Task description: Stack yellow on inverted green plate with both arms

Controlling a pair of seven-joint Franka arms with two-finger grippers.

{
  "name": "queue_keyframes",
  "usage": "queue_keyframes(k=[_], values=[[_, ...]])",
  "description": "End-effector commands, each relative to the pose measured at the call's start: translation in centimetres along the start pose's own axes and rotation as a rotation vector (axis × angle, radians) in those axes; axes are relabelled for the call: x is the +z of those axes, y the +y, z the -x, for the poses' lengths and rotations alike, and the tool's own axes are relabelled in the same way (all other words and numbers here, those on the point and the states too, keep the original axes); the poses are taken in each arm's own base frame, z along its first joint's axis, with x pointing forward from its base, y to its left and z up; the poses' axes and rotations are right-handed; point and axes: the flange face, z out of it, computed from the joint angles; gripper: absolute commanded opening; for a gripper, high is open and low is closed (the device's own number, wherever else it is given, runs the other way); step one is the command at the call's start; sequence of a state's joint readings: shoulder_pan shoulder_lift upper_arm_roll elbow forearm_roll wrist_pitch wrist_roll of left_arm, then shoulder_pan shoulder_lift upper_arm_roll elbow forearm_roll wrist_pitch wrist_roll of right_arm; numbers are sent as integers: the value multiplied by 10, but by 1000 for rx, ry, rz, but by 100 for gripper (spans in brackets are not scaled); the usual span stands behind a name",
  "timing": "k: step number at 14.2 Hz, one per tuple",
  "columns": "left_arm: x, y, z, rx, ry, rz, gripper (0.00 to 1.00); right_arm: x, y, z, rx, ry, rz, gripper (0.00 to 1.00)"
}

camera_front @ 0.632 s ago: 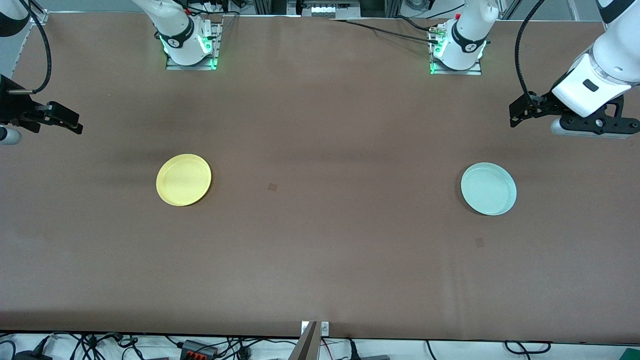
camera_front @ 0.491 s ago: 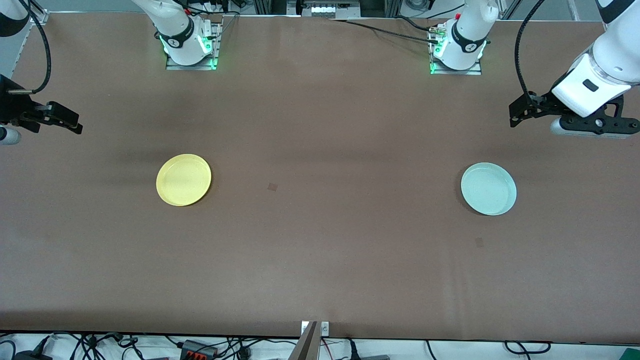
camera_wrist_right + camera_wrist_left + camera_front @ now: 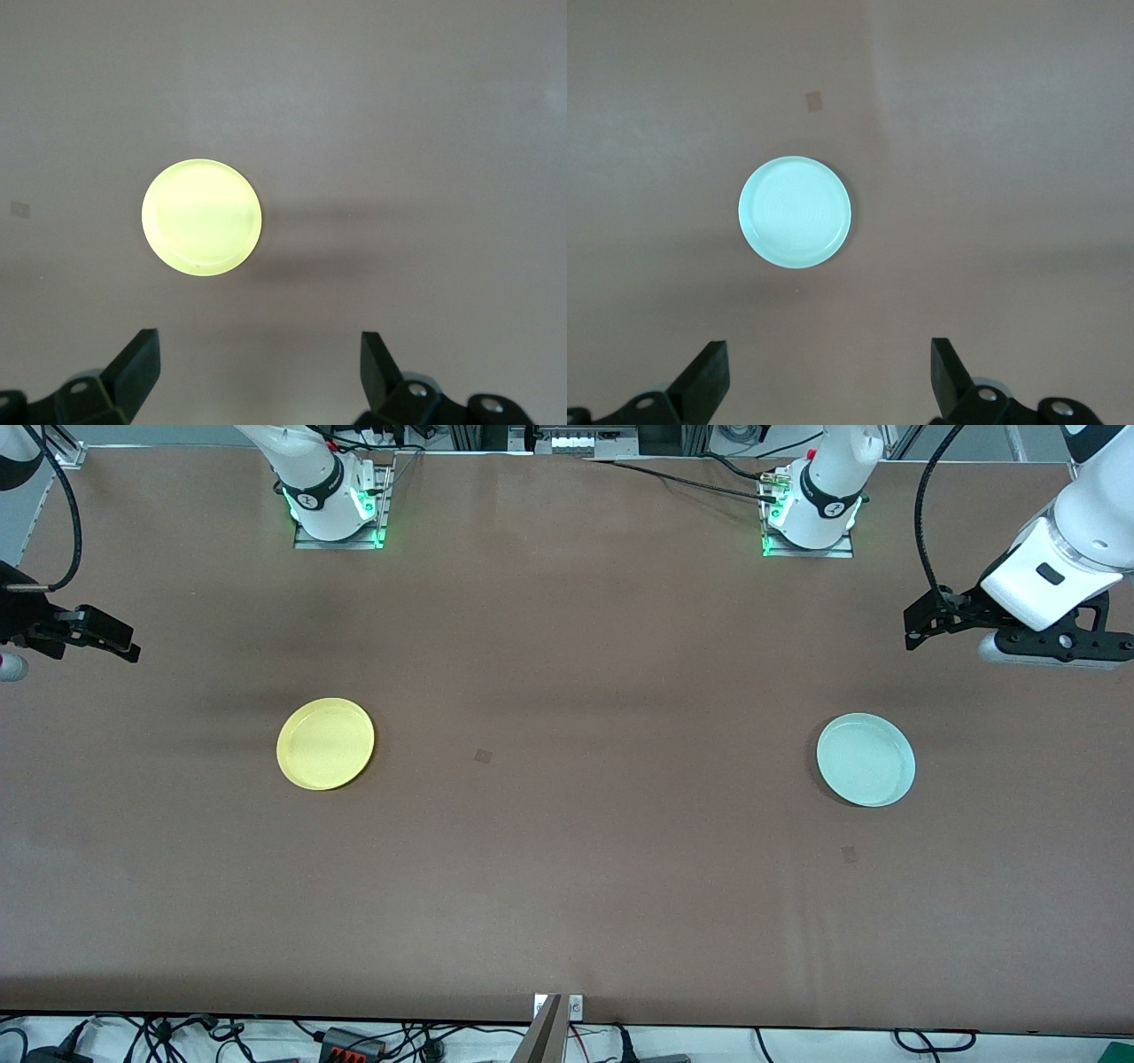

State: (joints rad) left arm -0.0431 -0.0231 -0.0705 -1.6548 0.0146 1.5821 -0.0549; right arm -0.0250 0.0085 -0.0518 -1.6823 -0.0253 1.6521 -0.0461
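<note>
From high across the table (image 3: 567, 646) we face the bases; each wrist camera looks straight down from well above one plate.

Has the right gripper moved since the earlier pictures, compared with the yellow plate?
Yes. The right gripper has shifted slightly away from the yellow plate, toward the right arm's end of the table; the plate itself lies unchanged.

yellow plate (image 3: 325, 743): round, shallow, raised rim; flat on bench, rim up, toward right arm's end.
green plate (image 3: 866, 760): pale mint, same size; flat on bench, rim up, toward left arm's end; well apart from yellow.
</note>
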Motion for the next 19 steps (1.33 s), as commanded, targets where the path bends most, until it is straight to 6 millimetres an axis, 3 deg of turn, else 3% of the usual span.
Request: queue_keyframes(k=[1,3,5,6,8,9,11,12,14,16,18,19], values=[[3,-3,-15,-10,-42,-6,100,5,11,0,6,-14,-5,100],[-1,-4,-23,-14,-33,0,100,14,10,-4,4,-27,-5,100],[9,-6,-36,-10,-44,0,100,22,6,-9,-2,-36,-5,100],[23,-9,-45,-11,-68,-5,100,26,6,-12,-2,-41,-6,100],[44,-52,-56,-62,-96,15,100,47,7,-22,0,-70,-8,100],[73,-66,-69,-81,-126,21,100,56,8,-29,1,-72,-6,100],[102,-81,-89,-98,-82,23,100,70,7,-37,-1,-76,-5,100],[126,-94,-99,-97,-93,28,100,79,6,-41,-3,-87,-5,100],[174,-121,-110,-85,-128,46,100,108,6,-49,-2,-133,-7,100],[225,-125,-102,-69,-201,78,100,145,7,-58,0,-194,-9,100],[283,-158,-86,-78,-201,105,100,185,6,-65,8,-256,-27,100],[310,-166,-80,5,-171,114,100,205,3,-67,25,-283,-73,100]])
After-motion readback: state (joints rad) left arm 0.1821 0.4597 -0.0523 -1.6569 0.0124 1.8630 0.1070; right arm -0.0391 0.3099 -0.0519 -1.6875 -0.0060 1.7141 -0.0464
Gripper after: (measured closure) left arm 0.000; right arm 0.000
